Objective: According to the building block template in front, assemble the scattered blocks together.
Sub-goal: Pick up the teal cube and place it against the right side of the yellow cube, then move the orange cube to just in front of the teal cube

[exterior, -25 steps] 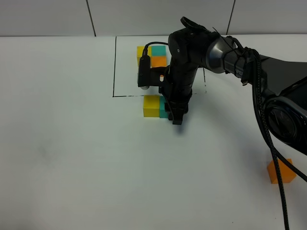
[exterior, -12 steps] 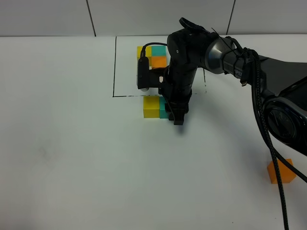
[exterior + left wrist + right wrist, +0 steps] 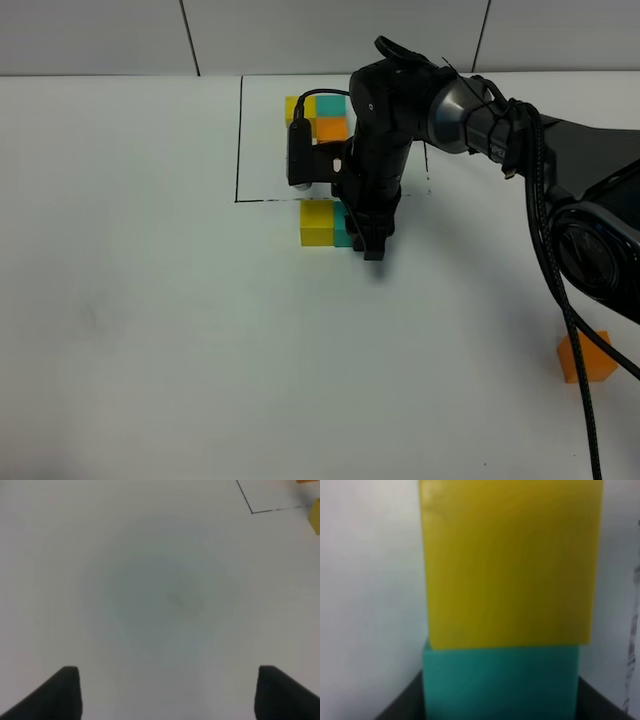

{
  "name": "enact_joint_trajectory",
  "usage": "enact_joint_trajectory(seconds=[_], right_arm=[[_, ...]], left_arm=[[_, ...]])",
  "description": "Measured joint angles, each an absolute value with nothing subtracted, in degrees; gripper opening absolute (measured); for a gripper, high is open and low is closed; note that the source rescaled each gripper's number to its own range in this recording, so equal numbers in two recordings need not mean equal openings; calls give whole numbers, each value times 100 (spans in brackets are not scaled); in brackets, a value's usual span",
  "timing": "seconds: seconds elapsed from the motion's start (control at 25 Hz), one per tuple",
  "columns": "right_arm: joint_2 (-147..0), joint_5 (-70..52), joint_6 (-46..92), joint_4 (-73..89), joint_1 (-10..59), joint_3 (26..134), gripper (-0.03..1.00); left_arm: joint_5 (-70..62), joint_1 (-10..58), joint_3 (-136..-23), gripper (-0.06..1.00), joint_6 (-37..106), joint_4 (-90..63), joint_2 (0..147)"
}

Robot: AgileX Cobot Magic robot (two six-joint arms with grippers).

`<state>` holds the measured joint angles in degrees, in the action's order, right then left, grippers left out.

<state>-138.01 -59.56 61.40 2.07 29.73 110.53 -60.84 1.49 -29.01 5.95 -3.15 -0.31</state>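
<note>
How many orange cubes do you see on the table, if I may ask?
2. The template's orange cube sits inside the black-lined rectangle, beside the right arm; the loose orange cube lies alone at front right. The arm may hide others.

No readable text, labels or numbers anywhere

the right gripper (image 3: 372, 245) stands low on the table (image 3: 150, 330), and the teal cube (image 3: 500, 682) fills the gap between its fingers. the yellow cube (image 3: 317, 222) touches the teal cube's far face and blocks the way straight ahead of the fingertips. beside the wrist, past a black line (image 3: 239, 140), the framed cube cluster (image 3: 318, 115) crowds that side. the opposite side is bare table. the orange cube (image 3: 585, 358) lies well apart. the left gripper (image 3: 167, 695), fingers spread, has bare table ahead.
</note>
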Motion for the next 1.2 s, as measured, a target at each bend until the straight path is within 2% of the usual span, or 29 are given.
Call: enact_joint_trajectory(seconds=[0.12, 0.16, 0.24, 0.32, 0.4, 0.48, 0.64, 0.88, 1.0, 1.2], right_arm=[[-13781, -5981, 6147, 206, 2924, 11037, 1], [-13770, -6006, 6147, 206, 2910, 11037, 4], [-13741, -6033, 6135, 225, 2877, 11037, 21], [-13685, -6033, 6082, 312, 2858, 11019, 46], [-13599, -6027, 5945, 367, 2851, 11012, 66], [-13486, -6038, 5746, 378, 2846, 11000, 79], [-13166, -6473, 5019, 443, 2698, 11001, 85], [-12552, -6880, 3366, 437, 2023, 10526, 85], [-11955, -6708, 2413, 420, 1686, 9608, 85], [-10521, -5533, 1503, 420, 1253, 7264, 85]], left_arm=[[-6084, 149, -2901, 64, 595, -315, -31], [-6084, 149, -2901, 64, 595, -315, -31], [-6084, 149, -2901, 64, 595, -315, -31], [-6084, 149, -2901, 64, 595, -315, -31], [-6084, 149, -2901, 64, 595, -315, -31], [-6084, 149, -2901, 64, 595, -315, -31], [-6084, 149, -2901, 64, 595, -315, -31], [-6084, 149, -2901, 64, 595, -315, -31], [-6084, 149, -2901, 64, 595, -315, -31], [-6084, 149, -2901, 64, 595, -315, -31]])
